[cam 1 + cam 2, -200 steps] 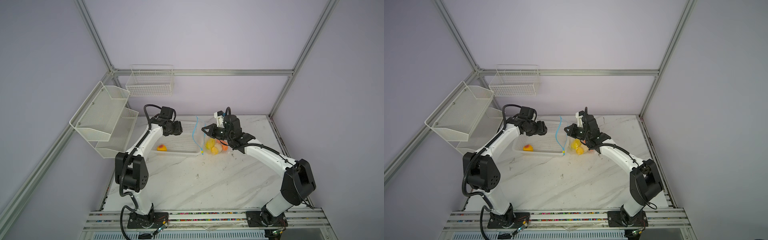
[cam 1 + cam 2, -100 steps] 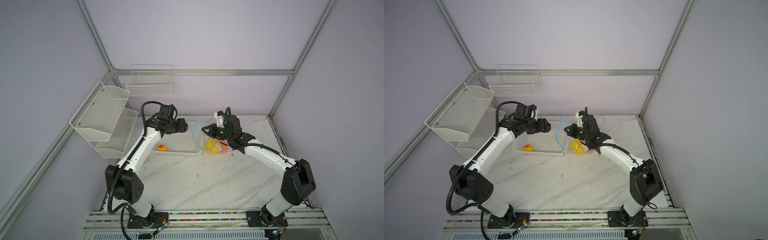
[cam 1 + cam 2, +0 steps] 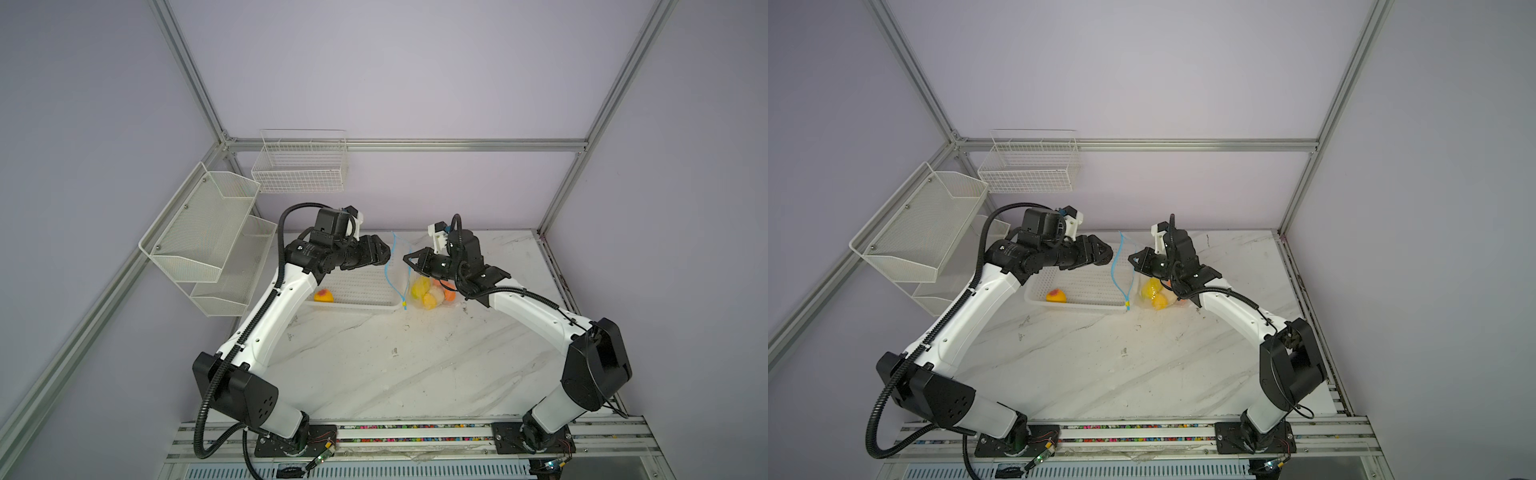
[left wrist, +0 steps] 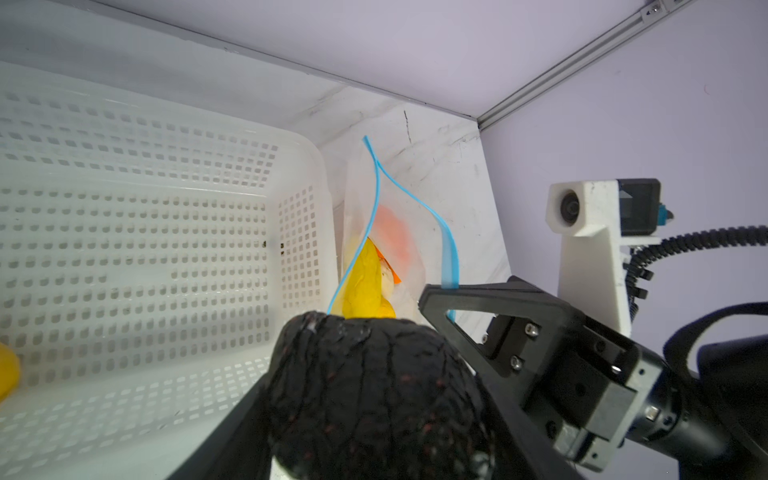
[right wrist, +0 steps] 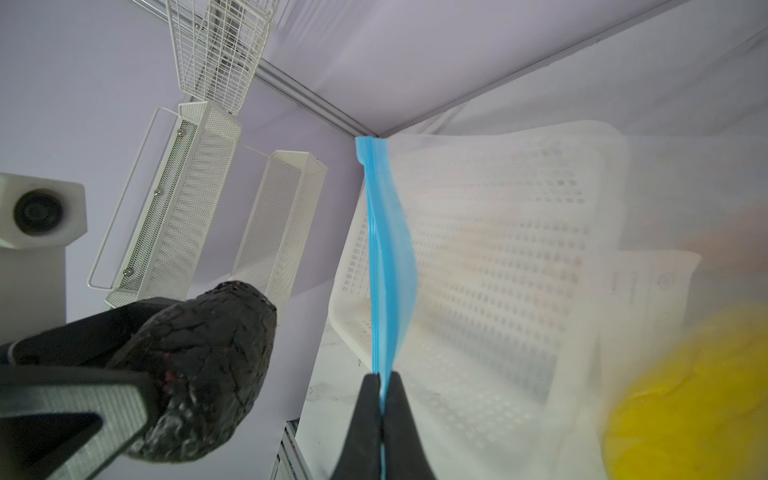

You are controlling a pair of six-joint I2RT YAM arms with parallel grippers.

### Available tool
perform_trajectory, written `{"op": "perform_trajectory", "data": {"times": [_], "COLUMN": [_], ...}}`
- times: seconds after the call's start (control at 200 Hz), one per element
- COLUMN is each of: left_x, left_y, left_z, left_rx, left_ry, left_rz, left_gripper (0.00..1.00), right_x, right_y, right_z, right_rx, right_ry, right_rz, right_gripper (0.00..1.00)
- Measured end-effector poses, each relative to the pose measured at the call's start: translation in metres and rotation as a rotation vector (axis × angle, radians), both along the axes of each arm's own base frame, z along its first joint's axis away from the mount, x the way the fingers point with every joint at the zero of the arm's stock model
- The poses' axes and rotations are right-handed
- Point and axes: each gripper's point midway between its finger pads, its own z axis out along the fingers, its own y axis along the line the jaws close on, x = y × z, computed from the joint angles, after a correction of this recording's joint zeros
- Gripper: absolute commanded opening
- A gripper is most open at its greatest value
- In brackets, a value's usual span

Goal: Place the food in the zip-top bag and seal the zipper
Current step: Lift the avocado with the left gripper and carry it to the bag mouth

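Advanced toward bag [image 4: 419, 187] mouth: left jaws, clamped on dark fruit [image 4: 374, 395]; right jaws pinch zipper [image 5: 388, 257] open; next, drop fruit inside gap.

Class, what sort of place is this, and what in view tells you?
Probably a robotics lab test cell: two robot arms bolted to a rail at a marble table, a metal frame around it, and toy food in a bag.

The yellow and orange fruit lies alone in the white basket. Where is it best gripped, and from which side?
Grip the fruit across its round middle, coming straight down from above. It lies on the floor of the basket close to the near wall, so a sideways approach would probably hit the rim, while its top is uncovered.
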Motion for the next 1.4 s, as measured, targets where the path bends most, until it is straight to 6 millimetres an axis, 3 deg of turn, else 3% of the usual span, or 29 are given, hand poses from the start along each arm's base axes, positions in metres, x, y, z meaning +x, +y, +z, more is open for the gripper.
{"op": "perform_trajectory", "data": {"times": [0.41,0.705,1.4], "left_x": [0.003,0.003,0.006], "left_y": [-0.025,-0.031,-0.037], "left_z": [0.007,-0.011,-0.025], "left_rx": [-0.132,-0.165,-0.186], "left_ry": [0.022,0.069,0.087], "left_rz": [-0.065,-0.076,-0.092], "left_gripper": [0.67,0.67,0.67], "right_x": [0.0,0.0,0.0], "right_y": [0.0,0.0,0.0], "right_z": [0.0,0.001,0.001], "right_rx": [0.0,0.001,0.001], "right_ry": [0.0,-0.002,-0.001], "right_rz": [0.0,0.0,0.0], "right_gripper": [0.0,0.0,0.0]}}
